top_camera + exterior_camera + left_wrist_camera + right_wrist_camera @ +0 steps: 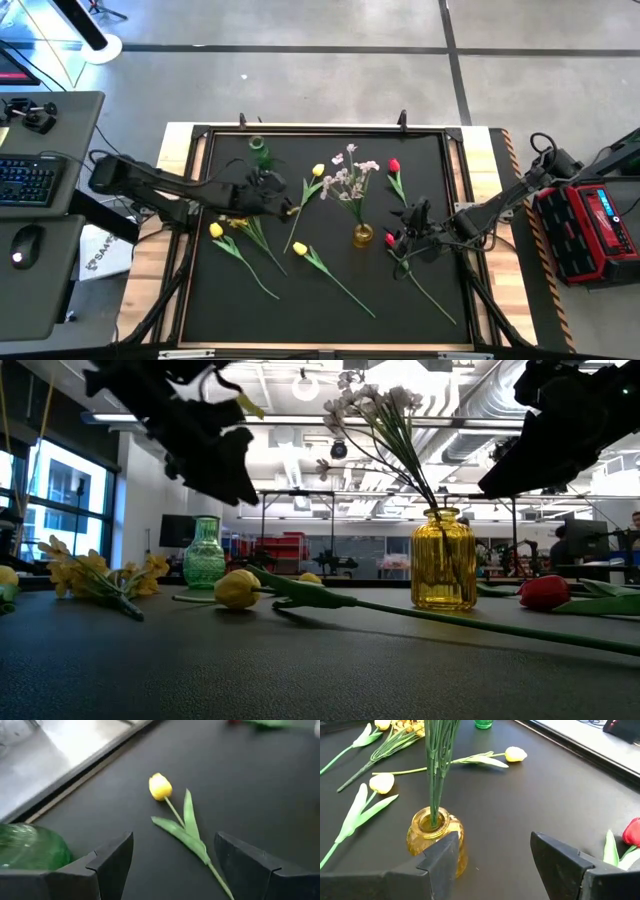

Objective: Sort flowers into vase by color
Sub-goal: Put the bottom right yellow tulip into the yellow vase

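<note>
Yellow tulip (238,589) lies nearest on the black table (330,300), other stems scattered around. Pale blossom sprig (345,178) already stands in yellow vase (363,235); green vase (260,152) far left, empty. Left claw (292,209) open, empty, hovering over a yellow tulip (160,786). Right claw (400,238) open beside a red bloom (390,240). Step: choosing a stem; next, descend and close on it.

the left arm reaches in from the left side, its left gripper (172,865) hanging above the mat with fingers spread wide. the right gripper (492,865) hangs likewise, fingers parted.
</note>
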`<state>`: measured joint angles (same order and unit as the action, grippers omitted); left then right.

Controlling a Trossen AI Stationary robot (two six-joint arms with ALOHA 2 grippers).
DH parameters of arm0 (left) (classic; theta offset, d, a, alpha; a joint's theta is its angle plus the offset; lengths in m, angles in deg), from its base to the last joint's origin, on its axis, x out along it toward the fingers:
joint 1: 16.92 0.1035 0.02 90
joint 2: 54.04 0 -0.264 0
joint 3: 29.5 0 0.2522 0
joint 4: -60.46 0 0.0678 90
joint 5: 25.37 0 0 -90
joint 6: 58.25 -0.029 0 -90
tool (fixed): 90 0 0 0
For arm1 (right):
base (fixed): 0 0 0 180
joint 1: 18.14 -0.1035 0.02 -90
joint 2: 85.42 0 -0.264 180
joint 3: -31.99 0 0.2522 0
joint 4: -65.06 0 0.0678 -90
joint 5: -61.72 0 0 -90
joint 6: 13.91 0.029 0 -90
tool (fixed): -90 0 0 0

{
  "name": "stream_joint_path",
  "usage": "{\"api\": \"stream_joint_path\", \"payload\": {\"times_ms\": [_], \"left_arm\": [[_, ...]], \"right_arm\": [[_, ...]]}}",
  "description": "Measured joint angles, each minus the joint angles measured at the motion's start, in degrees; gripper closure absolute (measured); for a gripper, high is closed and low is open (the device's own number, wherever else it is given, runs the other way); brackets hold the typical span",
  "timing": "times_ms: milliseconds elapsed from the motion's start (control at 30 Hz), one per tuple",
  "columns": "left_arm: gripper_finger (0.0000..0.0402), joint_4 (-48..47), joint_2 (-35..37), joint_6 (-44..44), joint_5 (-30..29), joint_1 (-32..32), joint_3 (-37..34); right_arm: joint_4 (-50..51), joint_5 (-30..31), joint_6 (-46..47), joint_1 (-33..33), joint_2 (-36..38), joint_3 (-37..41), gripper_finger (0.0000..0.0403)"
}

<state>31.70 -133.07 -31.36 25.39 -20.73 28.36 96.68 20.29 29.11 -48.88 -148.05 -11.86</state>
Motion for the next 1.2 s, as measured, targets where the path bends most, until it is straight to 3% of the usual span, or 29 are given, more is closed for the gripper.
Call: {"api": "stream_joint_path", "payload": {"times_ms": [167,400,500,667,833,967,1200], "left_arm": [[0.0136,-0.93,-4.10,0.95,-1.24,0.08,1.48],[0.0136,3.99,-7.18,2.24,-5.04,0.08,1.48],[0.0136,4.84,-7.49,1.55,-4.19,-0.11,1.48],[0.0136,4.82,-7.44,1.51,-1.52,-2.88,1.50],[0.0136,-0.56,-7.32,4.75,-1.62,-8.58,1.50],[0.0136,-7.44,-7.32,9.83,-4.29,-13.58,1.50],[0.0136,-14.35,-7.06,14.50,-11.35,-17.60,1.50]], "right_arm": [[-4.42,-12.10,-2.87,-0.07,-0.18,0.00,0.0167],[-19.14,-22.69,-5.85,-1.21,-7.15,0.00,0.0167],[-25.97,-25.07,-5.72,-3.03,-12.12,-0.32,0.0167],[-31.77,-23.22,-5.54,-6.40,-22.52,-6.14,0.0167],[-29.51,-19.94,-5.47,-6.81,-35.72,-17.85,0.0167],[-18.48,-18.51,-1.73,-4.62,-44.55,-28.74,0.0167],[-0.35,-26.14,-0.51,1.38,-54.92,-44.82,0.0167]]}}
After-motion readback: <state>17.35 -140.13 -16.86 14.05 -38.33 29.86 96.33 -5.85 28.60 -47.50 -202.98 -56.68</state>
